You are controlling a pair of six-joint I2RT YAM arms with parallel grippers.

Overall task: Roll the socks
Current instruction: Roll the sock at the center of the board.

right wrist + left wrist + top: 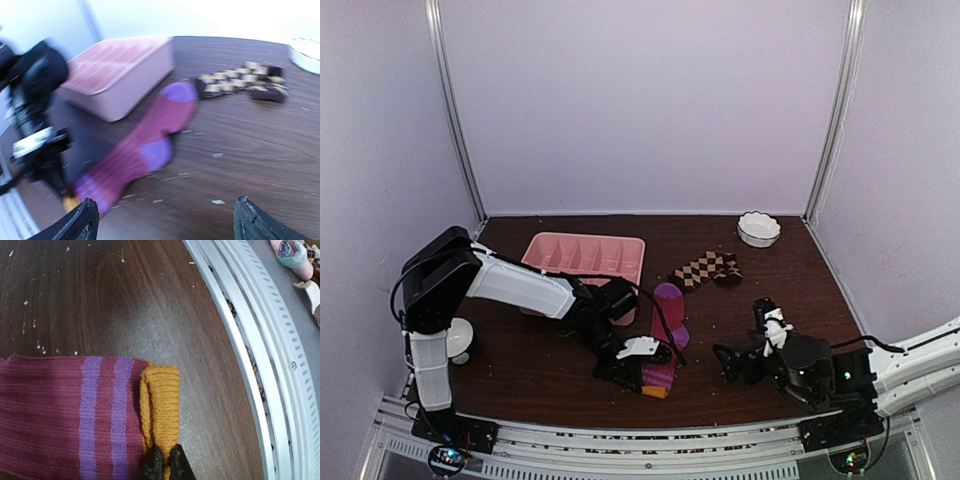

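Note:
The magenta-pink sock (672, 312) lies stretched out on the dark table, purple toe towards the tray and orange cuff (655, 391) near the front edge. My left gripper (648, 380) is shut on that cuff; in the left wrist view its black fingertips (154, 463) pinch the folded orange cuff (162, 405) next to the purple stripes. The brown-and-tan checkered sock (705, 268) lies apart, further back. My right gripper (741, 336) hovers open to the right of the pink sock (145, 145), holding nothing, and the checkered sock (240, 82) shows beyond it.
A pink divided tray (585, 253) stands at the back left, behind the left arm. A small white bowl (758, 229) sits at the back right. A white round object (460, 340) rests by the left arm's base. The metal rail (250, 350) runs close to the cuff.

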